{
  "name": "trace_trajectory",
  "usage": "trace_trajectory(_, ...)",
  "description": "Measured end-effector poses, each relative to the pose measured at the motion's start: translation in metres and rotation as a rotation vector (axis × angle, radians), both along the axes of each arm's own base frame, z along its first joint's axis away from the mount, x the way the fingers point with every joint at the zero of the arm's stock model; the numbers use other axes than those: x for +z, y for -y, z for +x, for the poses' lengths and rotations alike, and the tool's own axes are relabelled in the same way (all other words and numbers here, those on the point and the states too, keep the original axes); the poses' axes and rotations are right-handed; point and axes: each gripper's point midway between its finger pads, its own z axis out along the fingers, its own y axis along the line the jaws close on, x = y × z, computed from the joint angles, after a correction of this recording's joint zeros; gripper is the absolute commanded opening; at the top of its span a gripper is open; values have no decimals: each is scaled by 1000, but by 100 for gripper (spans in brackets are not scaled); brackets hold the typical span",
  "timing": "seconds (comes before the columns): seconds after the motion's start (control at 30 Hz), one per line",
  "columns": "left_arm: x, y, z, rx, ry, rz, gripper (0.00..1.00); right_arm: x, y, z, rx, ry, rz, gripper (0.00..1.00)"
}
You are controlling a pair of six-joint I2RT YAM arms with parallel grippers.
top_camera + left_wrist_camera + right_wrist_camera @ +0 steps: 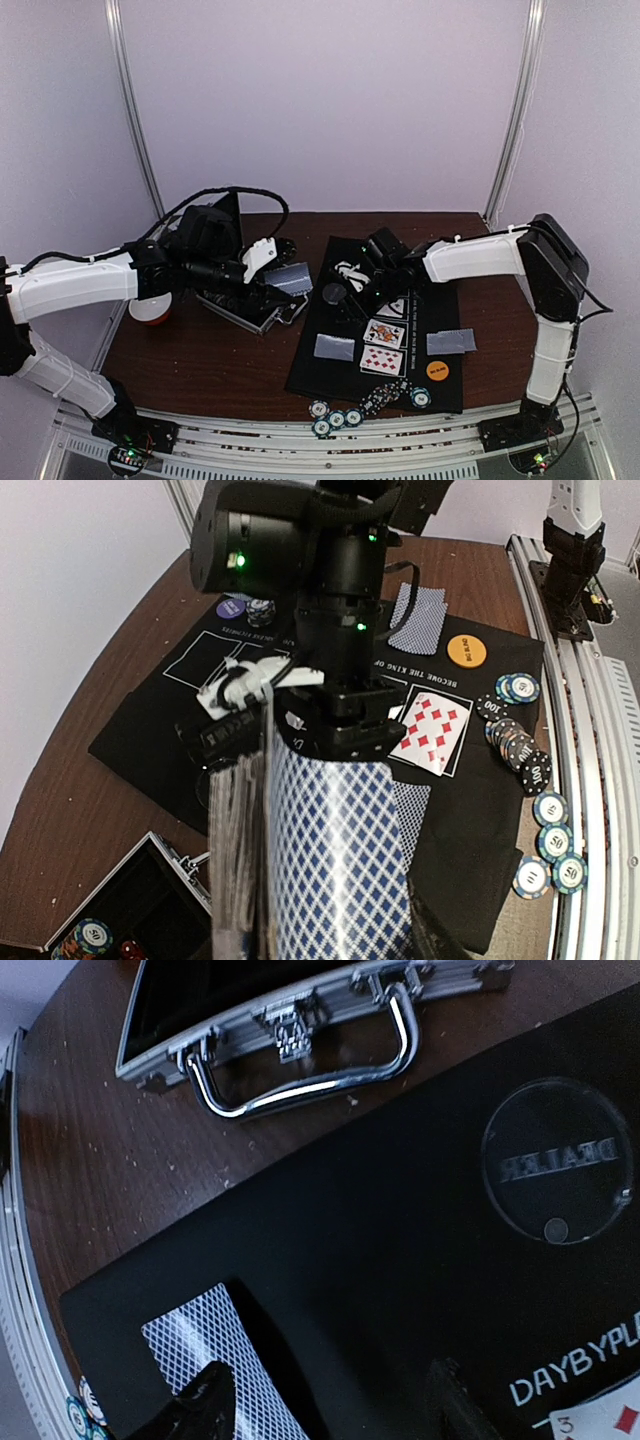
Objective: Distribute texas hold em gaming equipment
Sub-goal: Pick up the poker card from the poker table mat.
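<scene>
My left gripper [283, 277] is shut on a deck of blue-backed playing cards [330, 860], held on edge above the left edge of the black mat [400, 385]; the deck hides its fingers. My right gripper [325, 1410] is open and empty, low over the mat beside a face-down card [215, 1360] and near the black dealer disc [555, 1175]. Face-up cards [383, 345] and face-down cards [451, 342] lie on the mat. An orange disc [437, 369] and a purple disc [231, 608] lie there too. Poker chips [335, 418] sit along the near edge.
The open silver case [250, 305] lies left of the mat, its handle [300, 1055] toward my right gripper; chips [90, 937] show inside it. A red-and-white bowl [150, 310] stands at the far left. The two grippers are close together.
</scene>
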Motion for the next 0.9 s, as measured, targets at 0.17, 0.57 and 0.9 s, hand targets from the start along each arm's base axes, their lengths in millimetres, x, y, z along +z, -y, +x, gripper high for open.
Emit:
trace_trajectory(0.17,0,0,0,0,0,0,41,-26,0,-10,28,-77,-73,62)
trace_trajectory(0.57,0,0,0,0,0,0,41,-30,-8,-35,166,-133,-91,55)
trace_trajectory(0.9,0,0,0,0,1,-1,41,-33,-8,-50,219,-172,-105,20)
